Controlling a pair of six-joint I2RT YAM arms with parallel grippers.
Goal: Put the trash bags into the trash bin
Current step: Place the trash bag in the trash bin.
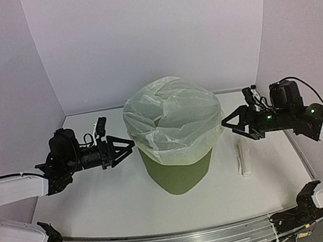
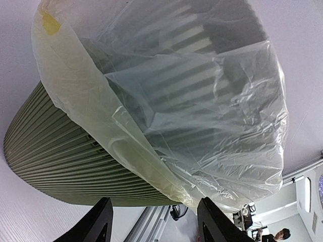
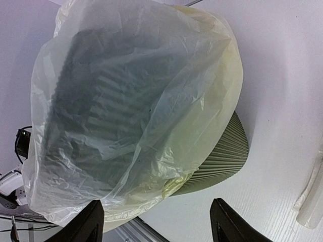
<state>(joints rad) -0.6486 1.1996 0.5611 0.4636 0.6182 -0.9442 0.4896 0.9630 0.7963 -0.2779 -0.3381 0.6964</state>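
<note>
Top external view. The thin, translucent, pale yellowish-white plastic film bag lies over the mouth of the olive-green slatted plastic wastebasket, its skirt hanging down the upper walls. My left gripper points level at the left side of the skirt, close to it. My right gripper mirrors it on the right. Both forearms reach inward, well above the white table. A white rolled plastic item lies beside the wastebasket, under my right arm.

Risk: the wastebasket looks light. An uneven push from one side would likely slide or tip it.

Left wrist view. The left gripper has its fingers spread, with nothing between them. The film bag billows loosely past the wastebasket rim.

Risk: a pinch on this slack film could slip off, or drag the hem up off the rim.

Right wrist view. The right gripper is likewise spread wide and empty. The film bag covers the wastebasket opening.

Risk: opposing pulls from both sides could tear the film.
</note>
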